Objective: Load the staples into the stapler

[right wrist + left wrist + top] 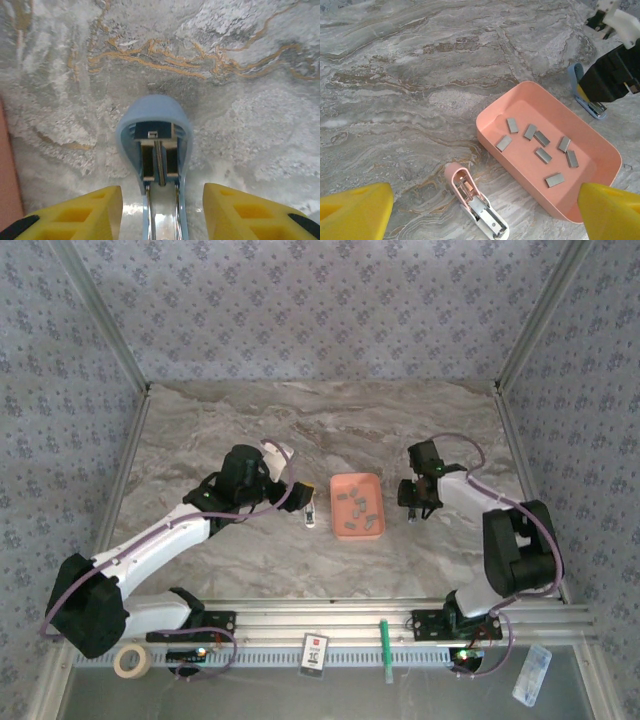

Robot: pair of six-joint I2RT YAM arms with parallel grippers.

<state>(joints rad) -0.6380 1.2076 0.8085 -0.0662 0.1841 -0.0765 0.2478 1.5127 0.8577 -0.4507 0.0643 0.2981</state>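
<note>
The stapler [155,125] is pale blue, lies swung open on the marble and shows its whitish rail. My right gripper [162,210] is open and straddles its rear; there is a gap between each yellow finger [85,212] and the shell. The left wrist view has the stapler [585,95] beside that dark right gripper [612,75]. Several grey staples [540,145] lie loose in the salmon-pink tray [490,130]. From above, the staples [357,508] sit between my left gripper [296,495] and right gripper [414,508]. My left gripper [482,212] is wide open with nothing in it.
A second mini stapler [475,202], pink and opened, lies left of the tray under my left gripper; from above this pink stapler [309,514] sits beside the tray [356,480]. A tape roll [131,660], a card and a green pen lie on the front rail.
</note>
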